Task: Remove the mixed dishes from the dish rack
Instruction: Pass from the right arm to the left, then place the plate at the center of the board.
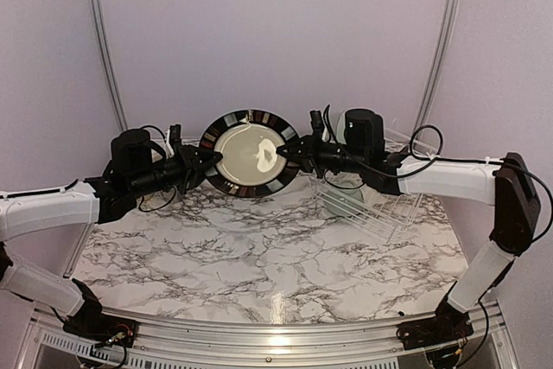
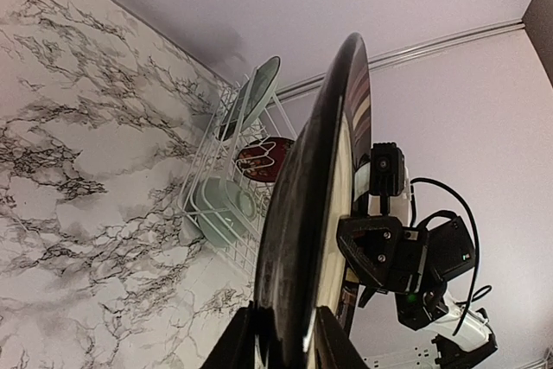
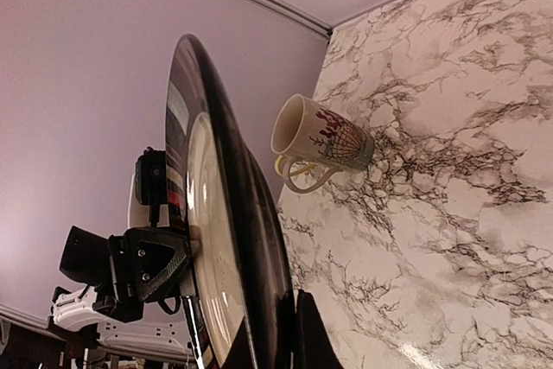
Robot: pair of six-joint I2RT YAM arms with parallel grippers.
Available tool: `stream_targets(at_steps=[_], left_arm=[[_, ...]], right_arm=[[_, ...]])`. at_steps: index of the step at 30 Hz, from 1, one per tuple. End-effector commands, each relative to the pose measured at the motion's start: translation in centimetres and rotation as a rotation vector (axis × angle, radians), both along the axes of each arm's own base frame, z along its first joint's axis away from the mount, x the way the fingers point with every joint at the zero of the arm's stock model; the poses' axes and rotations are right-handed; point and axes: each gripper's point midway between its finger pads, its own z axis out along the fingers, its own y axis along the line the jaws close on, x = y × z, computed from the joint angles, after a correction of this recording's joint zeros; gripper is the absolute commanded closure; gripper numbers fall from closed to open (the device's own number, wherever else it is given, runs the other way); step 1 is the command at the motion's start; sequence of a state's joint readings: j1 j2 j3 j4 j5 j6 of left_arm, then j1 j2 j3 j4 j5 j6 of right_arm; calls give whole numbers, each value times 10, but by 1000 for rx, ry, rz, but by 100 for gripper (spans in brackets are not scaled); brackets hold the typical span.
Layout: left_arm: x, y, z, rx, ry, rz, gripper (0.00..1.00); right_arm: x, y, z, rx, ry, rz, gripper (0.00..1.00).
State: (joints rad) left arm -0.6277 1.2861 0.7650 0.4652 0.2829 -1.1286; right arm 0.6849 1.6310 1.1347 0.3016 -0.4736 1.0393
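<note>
White rack (image 2: 192,181) holds red plate (image 2: 261,158) and pale-green bowl (image 2: 216,210); left tool (image 1: 206,160) and right tool (image 1: 290,151) clamp black-rimmed plate (image 1: 251,155).

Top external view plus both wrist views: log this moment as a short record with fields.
held item: black-rimmed plate, on edge, lifted above the table
left gripper: closed on the plate's left rim
right gripper: closed on the plate's right rim
dish rack: right of the plate, holds a pale-green bowl and a red plate
printed mug: upright on the table, outside the rack
</note>
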Motion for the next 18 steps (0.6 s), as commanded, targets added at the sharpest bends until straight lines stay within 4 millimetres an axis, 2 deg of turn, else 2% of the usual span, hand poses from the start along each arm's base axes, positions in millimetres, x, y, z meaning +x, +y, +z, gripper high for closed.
stream_targets(at_steps=[1, 2, 5, 9, 10, 11, 13, 14, 18], left_arm=[[-9, 7, 11, 9, -38, 3, 81], [-9, 10, 10, 6, -34, 10, 84], [-10, 13, 7, -4, -15, 11, 100], [-13, 21, -4, -6, 30, 15, 100], [-13, 23, -7, -8, 41, 14, 100], [-14, 26, -11, -9, 57, 11, 100], [-17, 32, -21, 4, 88, 3, 100], [-18, 36, -27, 20, 101, 1, 100], [-28, 54, -51, 79, 154, 1, 100]], right_arm=[[-11, 20, 66, 134, -161, 70, 100], [-12, 21, 64, 132, -158, 77, 100], [-12, 24, 57, 119, -151, 80, 91], [-6, 23, 42, 69, -165, 62, 69], [-3, 22, 35, 42, -177, 45, 57], [2, 20, 25, -1, -171, 19, 36], [10, 14, 8, -87, -159, -19, 10], [14, 10, 0, -127, -154, -36, 3], [27, -11, -21, -277, -155, -104, 1]])
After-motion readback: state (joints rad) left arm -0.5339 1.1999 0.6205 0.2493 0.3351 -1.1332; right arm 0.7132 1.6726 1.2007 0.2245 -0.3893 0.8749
